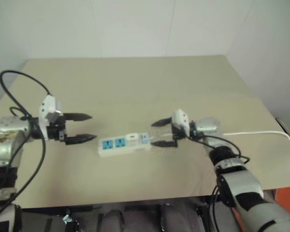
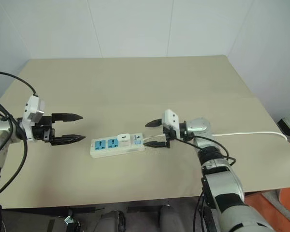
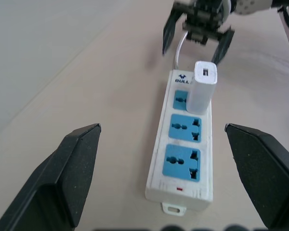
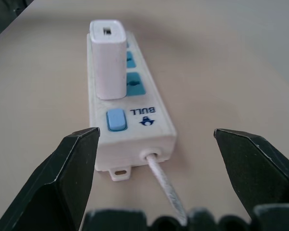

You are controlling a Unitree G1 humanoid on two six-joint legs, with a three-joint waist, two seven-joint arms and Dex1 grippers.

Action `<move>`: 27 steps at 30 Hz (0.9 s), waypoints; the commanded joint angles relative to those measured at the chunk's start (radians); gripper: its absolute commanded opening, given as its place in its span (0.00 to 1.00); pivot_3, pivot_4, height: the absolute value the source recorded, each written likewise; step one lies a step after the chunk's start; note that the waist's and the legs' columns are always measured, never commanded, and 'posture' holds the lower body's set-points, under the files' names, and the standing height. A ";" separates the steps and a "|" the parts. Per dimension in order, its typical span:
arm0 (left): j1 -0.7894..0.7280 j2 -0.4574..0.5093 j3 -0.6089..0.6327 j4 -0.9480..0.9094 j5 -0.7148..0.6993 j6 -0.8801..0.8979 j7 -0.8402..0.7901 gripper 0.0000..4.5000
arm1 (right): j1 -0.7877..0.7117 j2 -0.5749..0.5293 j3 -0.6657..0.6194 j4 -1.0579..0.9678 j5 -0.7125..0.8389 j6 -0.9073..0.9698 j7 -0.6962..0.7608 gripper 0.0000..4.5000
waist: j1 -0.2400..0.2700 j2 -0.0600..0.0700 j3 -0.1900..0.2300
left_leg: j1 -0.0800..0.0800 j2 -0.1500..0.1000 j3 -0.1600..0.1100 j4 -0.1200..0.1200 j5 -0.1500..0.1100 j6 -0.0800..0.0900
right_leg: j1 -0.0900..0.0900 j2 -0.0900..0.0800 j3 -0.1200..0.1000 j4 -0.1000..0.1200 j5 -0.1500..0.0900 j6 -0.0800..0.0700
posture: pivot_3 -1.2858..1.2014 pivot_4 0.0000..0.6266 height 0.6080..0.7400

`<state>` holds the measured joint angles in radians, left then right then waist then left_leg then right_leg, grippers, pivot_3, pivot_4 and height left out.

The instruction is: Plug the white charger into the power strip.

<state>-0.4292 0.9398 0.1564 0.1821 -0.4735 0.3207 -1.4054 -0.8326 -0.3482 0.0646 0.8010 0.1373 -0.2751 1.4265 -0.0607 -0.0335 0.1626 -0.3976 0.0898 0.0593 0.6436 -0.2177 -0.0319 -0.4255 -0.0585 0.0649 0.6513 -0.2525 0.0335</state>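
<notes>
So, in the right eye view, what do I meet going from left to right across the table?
Left gripper with open fingers → power strip, with the white charger standing in it → right gripper, fingers open → thin white cord running to the table's right edge.

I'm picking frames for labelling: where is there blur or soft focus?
Left eye view: the right gripper is smeared by motion; the power strip stays fairly crisp. Right wrist view: the white charger is soft. Left wrist view: the near fingers blur slightly.
</notes>
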 commanded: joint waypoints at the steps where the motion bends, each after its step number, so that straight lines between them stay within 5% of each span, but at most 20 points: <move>1: 0.043 0.041 0.085 -0.095 -0.027 0.026 0.039 1.00 | 0.038 -0.056 -0.041 -0.188 0.070 0.130 -0.026 0.99 | 0.001 0.000 0.002 | 0.000 0.000 0.000 0.000 0.000 0.000 | 0.000 0.000 0.000 0.000 0.000 0.000 | 0.52 0.24 1.00; 9: 0.168 0.005 0.154 -0.345 -0.006 0.109 0.290 1.00 | 0.130 -0.222 -0.092 -0.441 0.107 0.386 -0.143 0.99 | 0.020 -0.001 0.007 | -0.001 0.000 0.000 0.001 0.000 0.000 | -0.001 -0.001 0.000 -0.001 0.000 0.000 | 0.52 0.24 1.00; 15: 0.204 -0.099 0.172 -0.414 -0.014 0.109 0.436 1.00 | 0.202 -0.244 -0.141 -0.550 0.136 0.461 -0.262 0.99 | 0.025 -0.001 0.007 | -0.001 0.000 0.000 0.001 0.000 0.000 | 0.000 -0.001 0.000 -0.002 0.001 0.000 | 0.52 0.24 1.00; 27: 0.206 -0.136 0.145 -0.418 -0.021 0.045 0.433 1.00 | 0.271 -0.273 -0.161 -0.630 0.158 0.437 -0.312 0.99 | 0.024 -0.001 0.007 | -0.001 -0.001 0.000 0.002 0.000 0.000 | 0.000 -0.001 0.000 -0.003 0.002 0.001 | 0.52 0.24 1.00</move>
<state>-0.2025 0.7954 0.2916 -0.2340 -0.4754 0.3779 -0.9630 -0.5578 -0.6041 -0.0606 0.2177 0.2613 0.1701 1.1221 -0.0371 -0.0349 0.1697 -0.3992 0.0890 0.0595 0.6458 -0.2177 -0.0319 -0.4251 -0.0592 0.0650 0.6482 -0.2505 0.0345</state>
